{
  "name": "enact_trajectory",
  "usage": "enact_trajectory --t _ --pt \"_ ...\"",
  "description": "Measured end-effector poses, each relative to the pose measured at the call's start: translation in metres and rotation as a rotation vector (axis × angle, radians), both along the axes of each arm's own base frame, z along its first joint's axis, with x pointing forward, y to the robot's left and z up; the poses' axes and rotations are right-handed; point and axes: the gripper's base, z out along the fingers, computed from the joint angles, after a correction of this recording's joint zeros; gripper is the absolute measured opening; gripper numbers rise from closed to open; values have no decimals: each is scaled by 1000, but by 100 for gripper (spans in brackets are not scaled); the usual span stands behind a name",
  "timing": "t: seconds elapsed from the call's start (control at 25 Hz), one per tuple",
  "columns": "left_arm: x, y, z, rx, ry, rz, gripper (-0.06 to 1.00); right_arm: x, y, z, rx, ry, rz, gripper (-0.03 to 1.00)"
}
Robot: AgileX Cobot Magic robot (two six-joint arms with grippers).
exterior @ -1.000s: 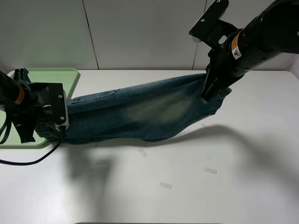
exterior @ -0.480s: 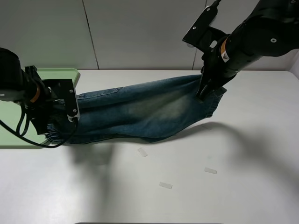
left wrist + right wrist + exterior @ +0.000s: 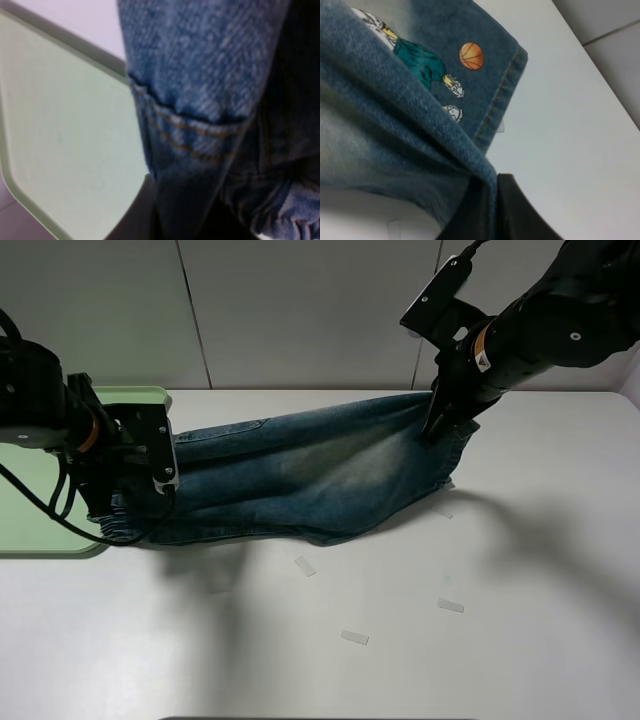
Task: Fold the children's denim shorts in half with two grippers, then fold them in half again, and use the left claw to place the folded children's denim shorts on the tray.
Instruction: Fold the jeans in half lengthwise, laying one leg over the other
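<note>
- The desk is plain white and matt, and the two arms throw broad soft shadows across it.
- Behind it stands a wall of pale grey panels, split by thin dark seams.
- Three small scraps of clear tape lie on the bare desk in front of the cloth, well apart from one another.
- The tray, pale green with a low rim, sits at the desk's left edge.
- The children's denim shorts are stretched across the middle of the desk from the tray's right side towards the right arm. Both ends are raised and the middle sags onto the desk.
- The left fingers are closed on the gathered end of the denim, which hangs over the tray's rim in the left wrist view.
- The right fingers are pinched tight on a fold of the leg hem, close to the cartoon print with its orange ball.
</note>
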Motion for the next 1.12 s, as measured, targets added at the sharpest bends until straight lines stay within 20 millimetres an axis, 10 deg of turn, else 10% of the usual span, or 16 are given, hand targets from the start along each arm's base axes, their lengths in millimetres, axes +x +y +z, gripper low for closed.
enact_trajectory --t 1.12 --pt "10 10 -25 -115 32 34 9 36 -13 -33 115 -57 25 -3"
